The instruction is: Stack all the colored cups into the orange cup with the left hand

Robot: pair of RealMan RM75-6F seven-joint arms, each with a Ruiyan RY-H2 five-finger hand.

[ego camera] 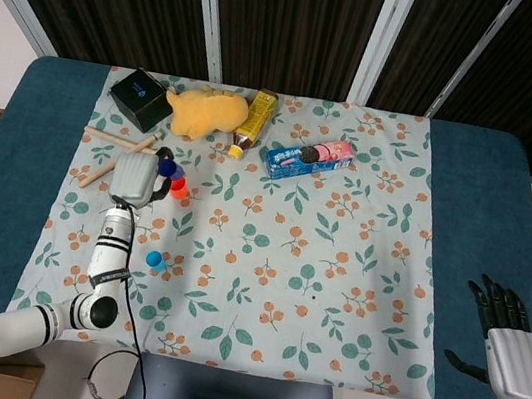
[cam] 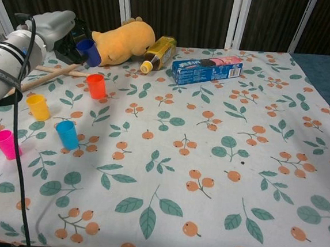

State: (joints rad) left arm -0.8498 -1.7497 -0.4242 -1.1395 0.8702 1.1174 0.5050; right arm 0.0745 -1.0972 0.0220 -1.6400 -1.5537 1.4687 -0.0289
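The left hand (cam: 55, 24) is raised above the table, its fingers curled around the dark blue cup (cam: 88, 51), which is tilted in the air just above and behind the orange cup (cam: 96, 85). Taking the orange cup as reference, it stands upright on the floral tablecloth (cam: 208, 162); the yellow cup (cam: 38, 106) stands to its left, the light blue cup (cam: 67, 134) stands nearer the camera, and the pink cup (cam: 5, 143) stands furthest to the near left. The right hand (ego camera: 504, 310) rests well to the right of the orange cup at the table's near edge, fingers extended and slightly apart, holding nothing.
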